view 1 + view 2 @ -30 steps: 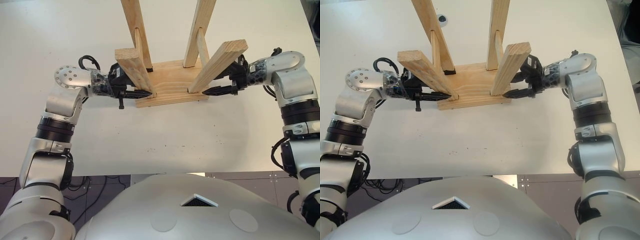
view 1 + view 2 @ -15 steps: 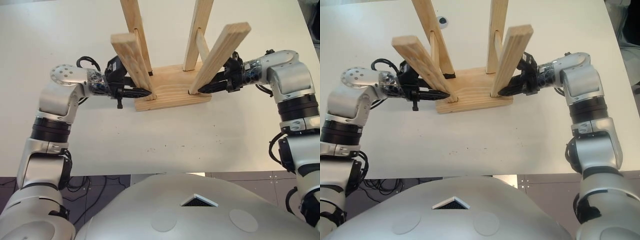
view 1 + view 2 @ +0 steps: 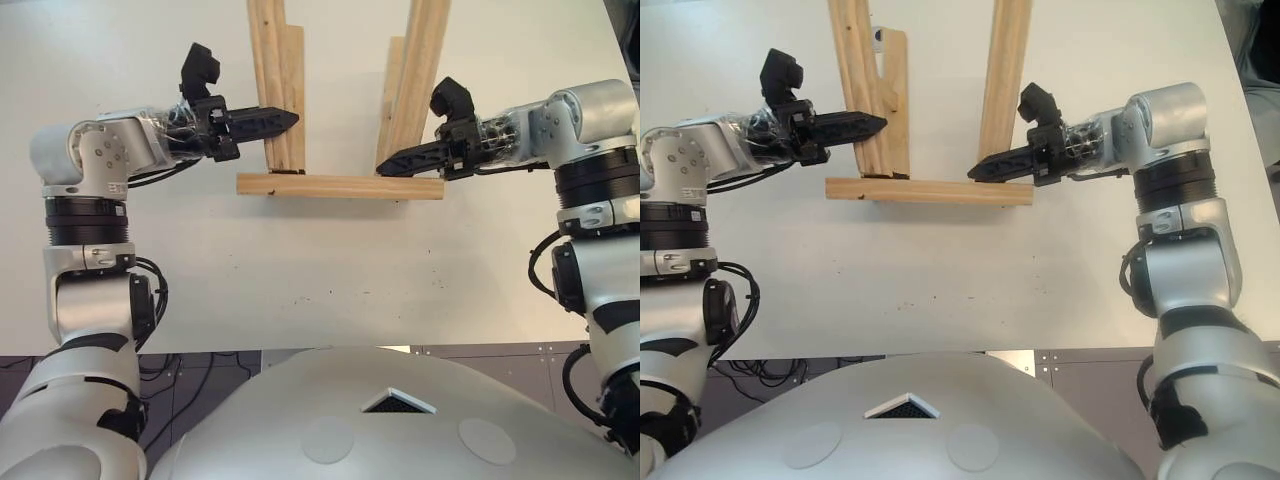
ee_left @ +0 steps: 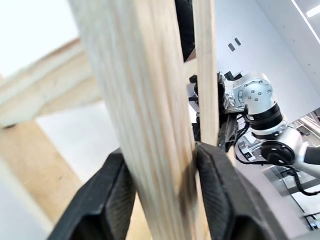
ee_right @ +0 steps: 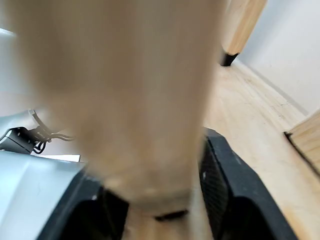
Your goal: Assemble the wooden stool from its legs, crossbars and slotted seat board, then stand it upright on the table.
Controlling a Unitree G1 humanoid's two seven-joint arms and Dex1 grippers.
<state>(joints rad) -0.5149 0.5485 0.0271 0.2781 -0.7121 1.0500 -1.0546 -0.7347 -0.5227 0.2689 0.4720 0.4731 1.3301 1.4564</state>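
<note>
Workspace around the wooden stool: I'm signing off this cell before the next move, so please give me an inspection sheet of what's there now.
Surface: white table, a few small dark specks.
Job's things: light wooden stool, legs set in the seat board, board edge-on toward the robot, legs pointing away; contact with the table cannot be told.
Clutter: small round white object on the table, seen past the left leg.
Grippers: left gripper shut on the left leg; right gripper shut on the right leg.
Cables: black cables looped at both elbows; more below the table's near edge.
Surroundings: the robot's own silver right arm.
</note>
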